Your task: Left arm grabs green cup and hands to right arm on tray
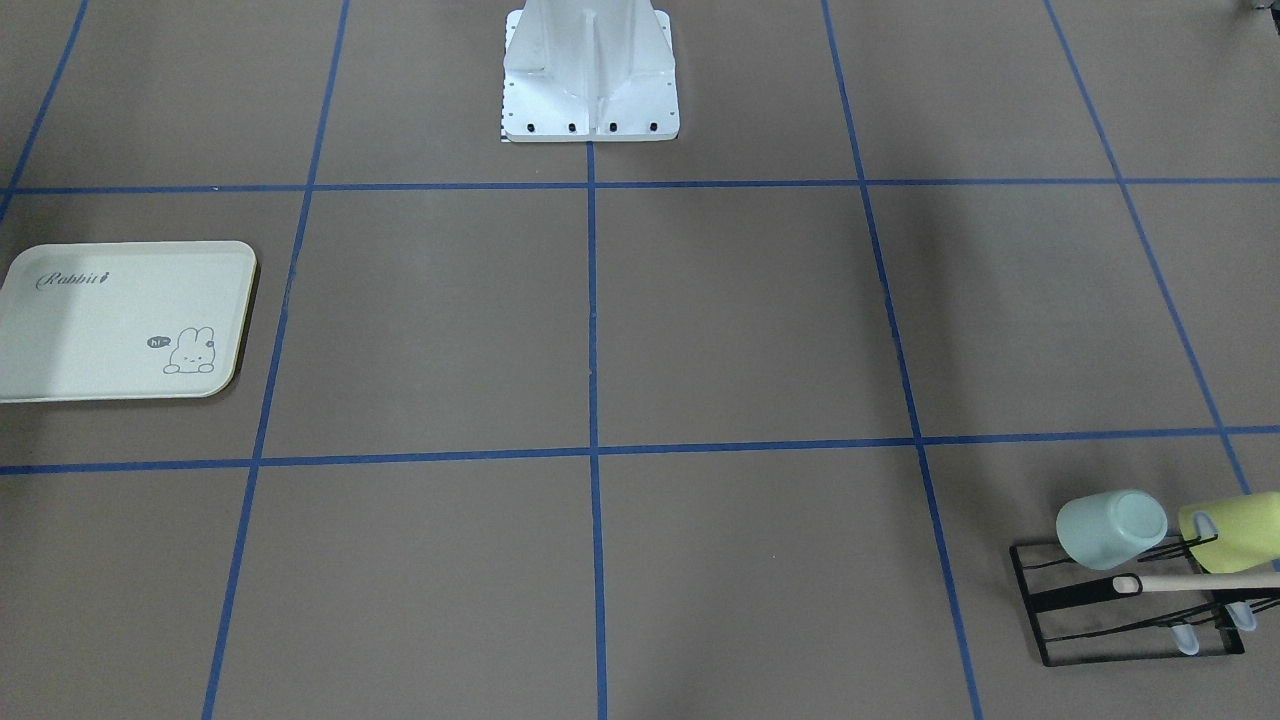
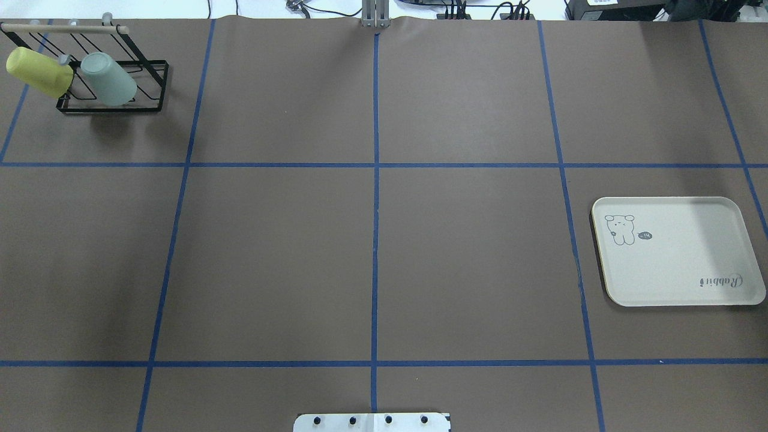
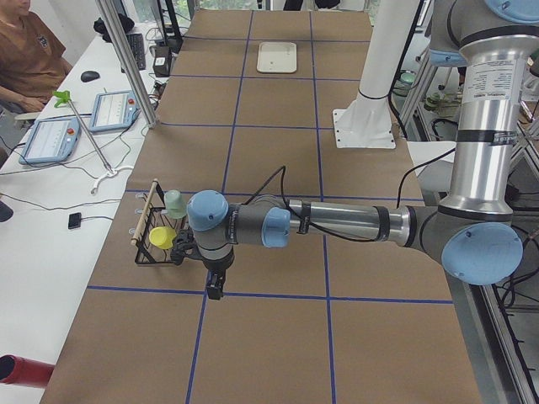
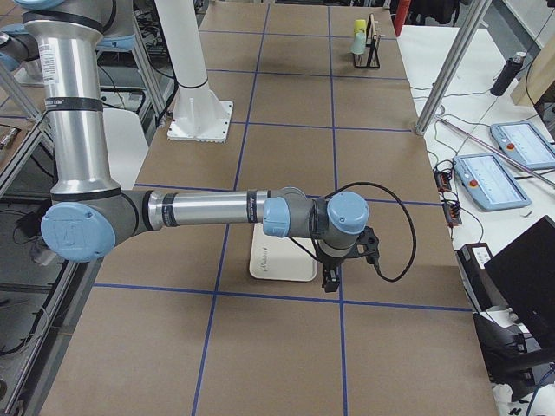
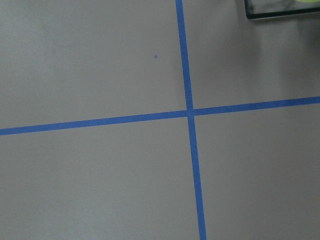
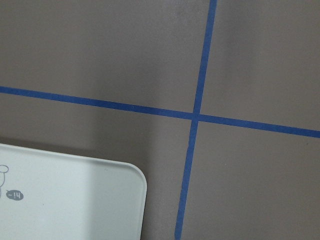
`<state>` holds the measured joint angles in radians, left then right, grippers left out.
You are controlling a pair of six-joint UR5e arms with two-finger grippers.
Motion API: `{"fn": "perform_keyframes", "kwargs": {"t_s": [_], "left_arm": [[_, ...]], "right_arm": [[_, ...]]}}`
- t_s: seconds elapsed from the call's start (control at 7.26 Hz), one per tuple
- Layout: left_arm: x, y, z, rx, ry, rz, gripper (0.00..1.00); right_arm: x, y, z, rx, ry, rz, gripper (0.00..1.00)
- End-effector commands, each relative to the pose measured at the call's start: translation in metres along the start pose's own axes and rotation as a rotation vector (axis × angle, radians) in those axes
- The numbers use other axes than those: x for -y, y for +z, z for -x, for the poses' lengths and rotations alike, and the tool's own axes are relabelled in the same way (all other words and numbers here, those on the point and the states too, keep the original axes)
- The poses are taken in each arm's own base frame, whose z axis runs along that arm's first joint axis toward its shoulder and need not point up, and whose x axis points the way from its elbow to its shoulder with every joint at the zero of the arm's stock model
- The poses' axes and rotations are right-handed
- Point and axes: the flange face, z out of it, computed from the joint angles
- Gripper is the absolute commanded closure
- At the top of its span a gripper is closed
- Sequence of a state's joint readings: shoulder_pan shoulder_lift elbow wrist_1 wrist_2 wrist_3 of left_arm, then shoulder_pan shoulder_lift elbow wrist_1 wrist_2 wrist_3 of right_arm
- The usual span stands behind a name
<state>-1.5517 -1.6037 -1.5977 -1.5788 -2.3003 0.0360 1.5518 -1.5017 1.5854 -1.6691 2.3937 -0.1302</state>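
Note:
The green cup [image 1: 1110, 528] is pale mint and hangs mouth-down and tilted on a black wire rack [image 1: 1060, 600] at the table's far left corner; it also shows in the overhead view [image 2: 108, 79]. The tray [image 2: 678, 264] lies bare on the robot's right side. The left gripper [image 3: 216, 286] hangs over a blue tape crossing, apart from the rack on its near side. The right gripper [image 4: 329, 279] hangs beside the tray's outer corner [image 6: 135, 180]. Both grippers show only in the side views, so I cannot tell whether they are open or shut.
A brighter yellow-green cup [image 1: 1235, 532] hangs on the same rack next to the green cup, under a wooden bar [image 2: 63, 28]. The white robot pedestal [image 1: 590, 80] stands at the middle of the table's edge. A person [image 3: 29, 50] sits at a side desk with tablets.

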Motion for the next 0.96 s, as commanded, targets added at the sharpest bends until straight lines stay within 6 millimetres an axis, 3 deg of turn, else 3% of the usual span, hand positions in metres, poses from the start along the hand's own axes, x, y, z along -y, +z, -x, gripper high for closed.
{"fn": "perform_keyframes", "kwargs": {"t_s": [0.0,0.28,0.41,0.55,0.83], "left_arm": [[-0.001,-0.010,0.003,0.001,-0.009,-0.017,0.00],[-0.004,-0.024,-0.011,0.001,0.011,-0.042,0.00],[0.015,-0.045,-0.033,0.002,0.061,-0.090,0.00],[0.049,-0.079,-0.061,0.005,0.123,-0.163,0.00],[0.067,-0.090,-0.076,0.004,0.128,-0.181,0.00]], "right_arm": [[0.001,-0.002,0.002,0.000,-0.004,-0.004,0.00],[0.001,-0.003,0.002,0.002,-0.003,-0.005,0.00],[0.003,-0.004,0.004,0.001,-0.007,-0.008,0.00],[0.006,-0.006,0.005,0.001,-0.010,-0.012,0.00],[0.007,-0.006,0.006,0.001,-0.012,-0.011,0.00]]}}
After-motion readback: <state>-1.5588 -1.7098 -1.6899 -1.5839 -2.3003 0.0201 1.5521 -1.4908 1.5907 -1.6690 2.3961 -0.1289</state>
